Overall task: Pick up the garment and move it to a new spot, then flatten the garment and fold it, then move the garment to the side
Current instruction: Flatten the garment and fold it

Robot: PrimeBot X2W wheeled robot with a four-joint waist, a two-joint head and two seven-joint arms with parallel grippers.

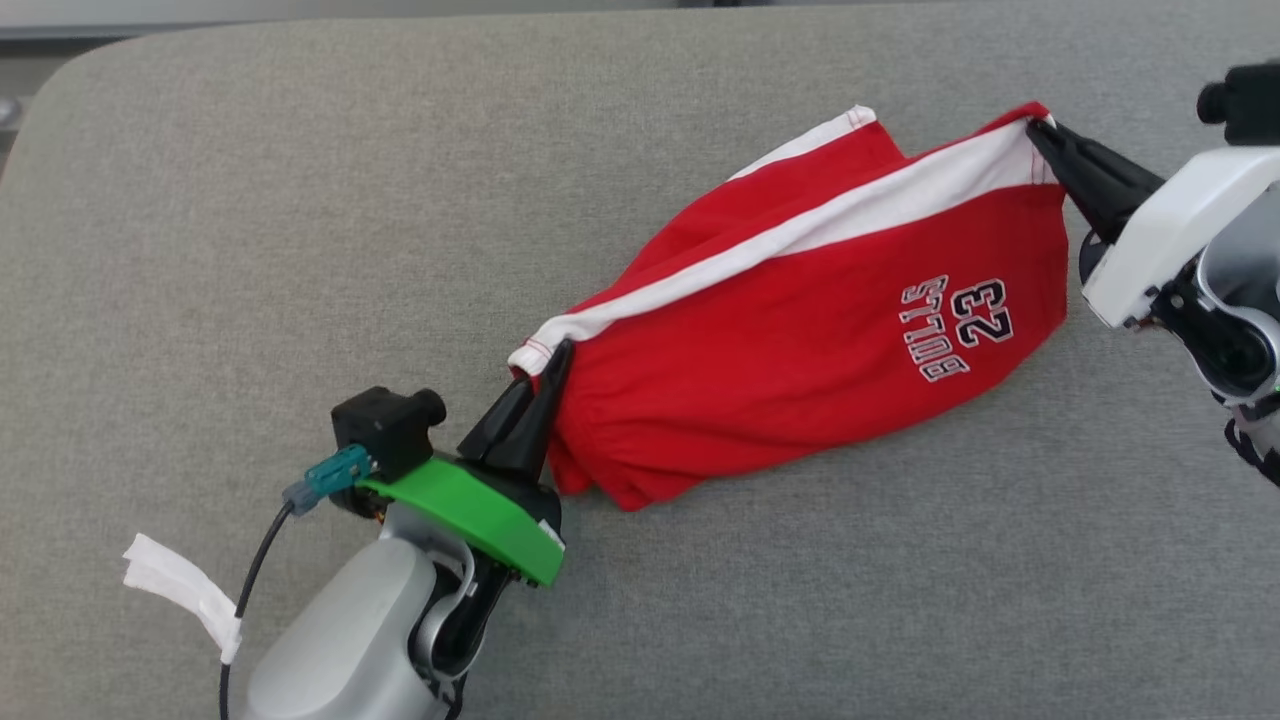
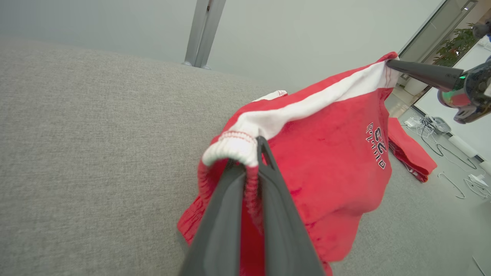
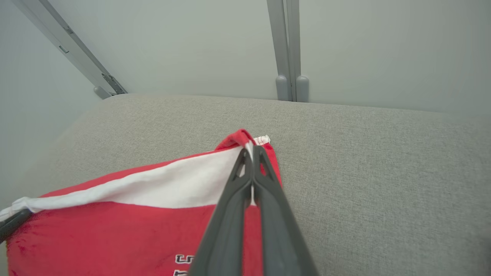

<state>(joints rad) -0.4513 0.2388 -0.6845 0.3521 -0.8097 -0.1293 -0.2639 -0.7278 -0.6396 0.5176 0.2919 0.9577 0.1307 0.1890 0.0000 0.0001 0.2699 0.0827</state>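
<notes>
The garment [image 1: 800, 340] is a pair of red shorts with a white side stripe and "BULLS 23" lettering, stretched between both grippers above the grey cushion. My left gripper [image 1: 560, 352] is shut on the garment's lower-left end, pinching the gathered waistband [image 2: 245, 147]. My right gripper [image 1: 1035, 128] is shut on the upper-right corner, where the white stripe ends [image 3: 251, 149]. The cloth [image 2: 330, 153] sags below the taut stripe, and its lower edge rests on the cushion. In the left wrist view the right gripper's fingers [image 2: 418, 71] show at the far corner.
The grey cushion [image 1: 300, 250] spreads wide to the left and in front of the garment. A white tag [image 1: 185, 590] hangs by my left forearm. Beyond the cushion's right edge, cables [image 2: 456, 180] lie on the floor. Metal frame posts [image 3: 289, 50] stand against the wall behind.
</notes>
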